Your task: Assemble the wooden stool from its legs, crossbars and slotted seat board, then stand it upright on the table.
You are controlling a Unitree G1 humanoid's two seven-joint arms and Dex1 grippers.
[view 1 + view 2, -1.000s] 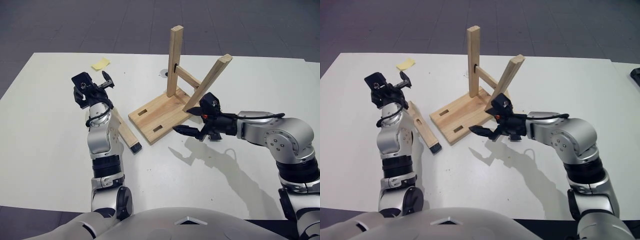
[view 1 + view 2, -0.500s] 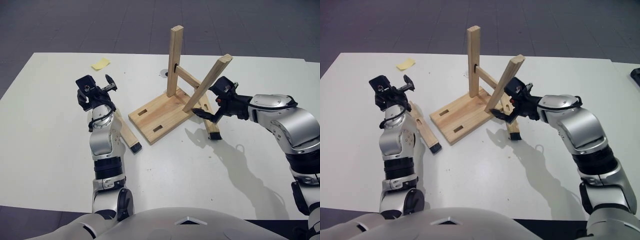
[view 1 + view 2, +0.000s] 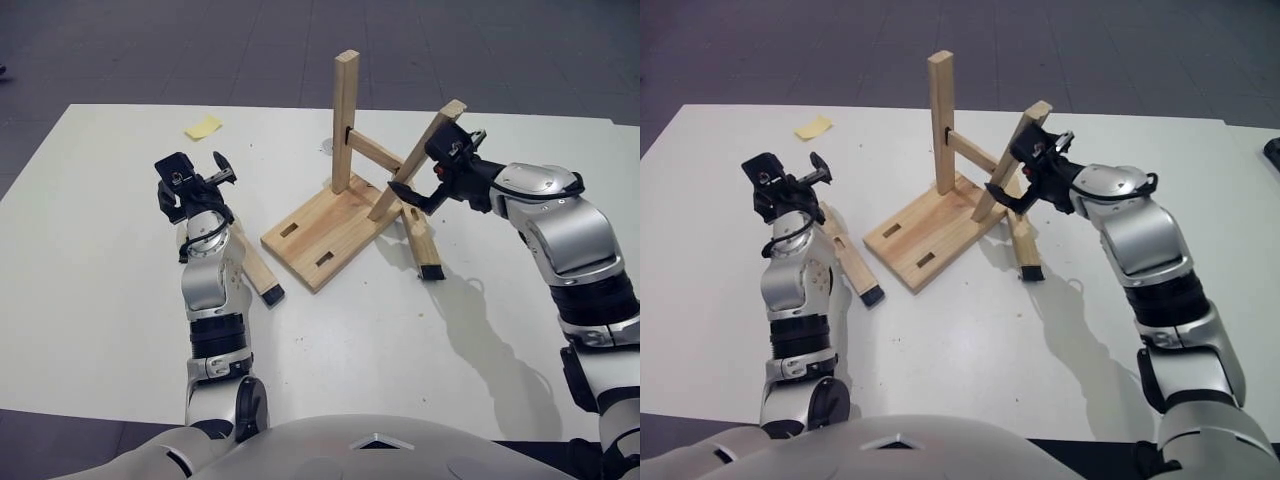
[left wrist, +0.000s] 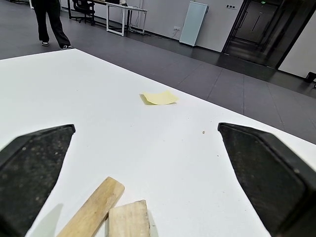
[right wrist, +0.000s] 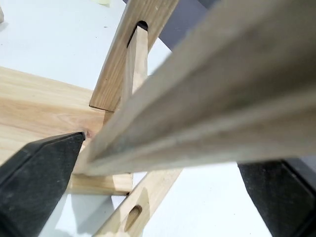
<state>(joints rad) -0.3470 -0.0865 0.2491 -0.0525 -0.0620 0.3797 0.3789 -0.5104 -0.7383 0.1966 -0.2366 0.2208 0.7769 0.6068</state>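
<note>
Right now the right tool (image 3: 434, 163) stands open, its two fingers (image 5: 39, 168) spread to either side of the leaning leg (image 3: 447, 115), with a gap showing between each pad and the wood. That leg slants up from the seat board (image 3: 320, 235), which lies flat on the desk (image 3: 100, 300) just below and toward the robot's left of this tool. Beyond the leaning leg from the tool, an upright leg (image 3: 345, 120) stands in the board's far edge, and a crossbar (image 3: 375, 152) slopes between the two legs, its end set in a hole in the upright one. Two empty slots (image 3: 291, 229) show in the board's near half. Directly under the right tool a loose leg (image 3: 422, 245) with a black foot lies on the desk, just beside the board's edge.

The left tool (image 3: 197, 178) is raised off the desk, well apart from the board, fingers (image 4: 29, 168) wide and gripping nothing. Below it lie two loose wooden pieces (image 4: 94, 212) side by side; one shows a black foot (image 3: 270, 293) nearer the robot. Ahead of this tool a yellow note (image 4: 159, 98) rests on the desk
</note>
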